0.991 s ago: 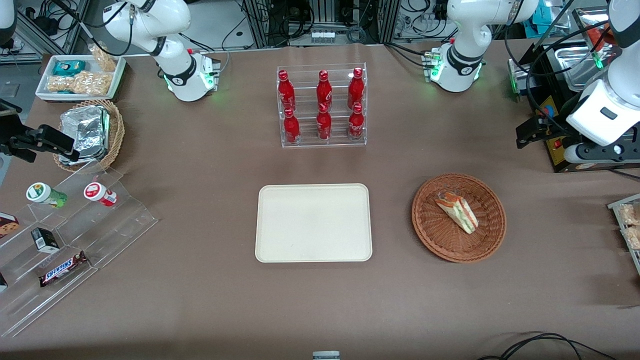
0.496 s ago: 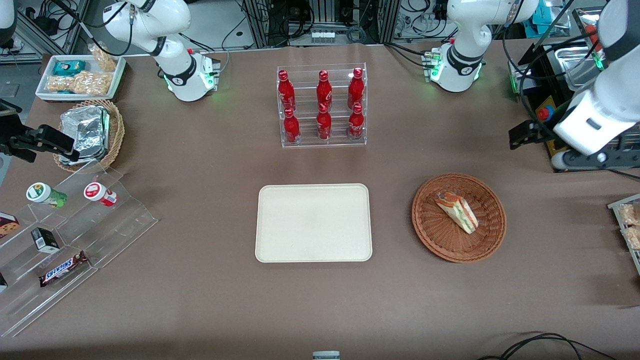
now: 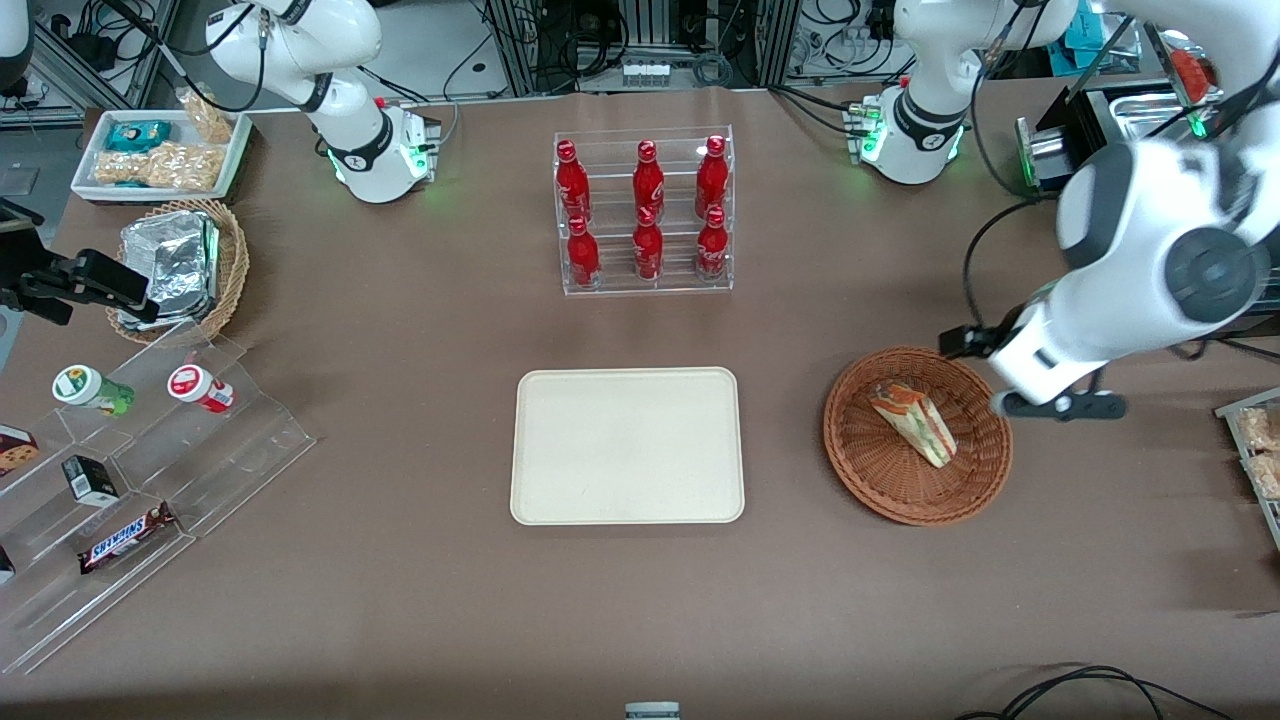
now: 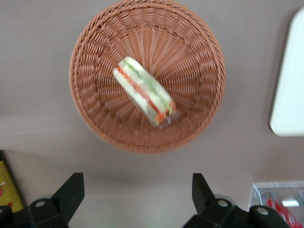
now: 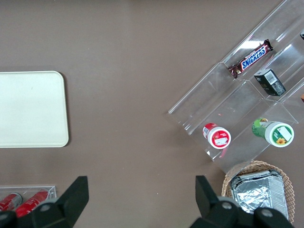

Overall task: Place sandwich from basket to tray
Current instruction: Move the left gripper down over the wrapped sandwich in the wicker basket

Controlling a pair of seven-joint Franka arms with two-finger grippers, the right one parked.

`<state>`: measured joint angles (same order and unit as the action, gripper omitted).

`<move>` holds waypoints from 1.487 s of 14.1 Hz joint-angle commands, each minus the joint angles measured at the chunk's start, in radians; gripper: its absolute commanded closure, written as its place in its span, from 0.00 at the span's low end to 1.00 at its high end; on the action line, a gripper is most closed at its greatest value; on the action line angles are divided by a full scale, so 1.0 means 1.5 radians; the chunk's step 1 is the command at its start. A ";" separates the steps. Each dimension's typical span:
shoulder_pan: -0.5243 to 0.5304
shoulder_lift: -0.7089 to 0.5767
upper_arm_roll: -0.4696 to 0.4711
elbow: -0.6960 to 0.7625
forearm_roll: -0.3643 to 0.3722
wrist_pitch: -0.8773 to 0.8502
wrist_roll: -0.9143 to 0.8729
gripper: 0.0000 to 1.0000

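The sandwich [image 3: 912, 422], a wrapped wedge with red, orange and green layers, lies in the shallow reddish-brown wicker basket [image 3: 865, 455]. Both show in the left wrist view, the sandwich [image 4: 144, 90] at the middle of the basket [image 4: 95, 61]. My left gripper [image 3: 1012, 372] hangs above the basket's rim on the working arm's side, well above the table. In the wrist view the gripper [image 4: 135, 190] is open wide and empty, its fingertips [image 4: 72, 189] over bare table beside the basket. The cream tray [image 3: 628, 445] lies empty beside the basket, toward the parked arm's end.
A clear rack of red bottles [image 3: 645, 212] stands farther from the front camera than the tray. A tan basket of foil packages [image 3: 180, 265], a white snack tray [image 3: 160, 152] and a clear stepped stand [image 3: 130, 480] sit at the parked arm's end. A black box [image 3: 1120, 300] stands near the working arm.
My left arm has swung down from the black box toward the front camera and the basket, and its gripper now hangs over the basket's rim. The sandwich, basket and tray have not moved.
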<state>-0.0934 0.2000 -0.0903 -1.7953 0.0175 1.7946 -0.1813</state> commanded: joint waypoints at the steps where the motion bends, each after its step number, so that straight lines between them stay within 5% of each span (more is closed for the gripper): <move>1: -0.032 0.004 0.004 -0.074 0.045 0.101 -0.101 0.00; 5: -0.036 0.003 0.004 -0.152 0.047 0.228 -0.293 0.00; 10: -0.037 0.042 0.003 -0.172 0.047 0.346 -0.714 0.00; 15: -0.034 0.097 0.004 -0.172 0.042 0.359 -0.738 0.00; 16: -0.033 0.109 0.004 -0.170 0.038 0.367 -0.739 0.07; 18: -0.030 0.109 0.004 -0.170 0.039 0.364 -0.726 0.72; 19: -0.031 0.108 0.004 -0.165 0.045 0.362 -0.723 0.88; 21: -0.031 0.102 0.004 -0.136 0.046 0.304 -0.685 0.92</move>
<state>-0.1386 0.3678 -0.0864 -2.0444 0.0768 2.3264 -1.2510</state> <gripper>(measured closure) 0.348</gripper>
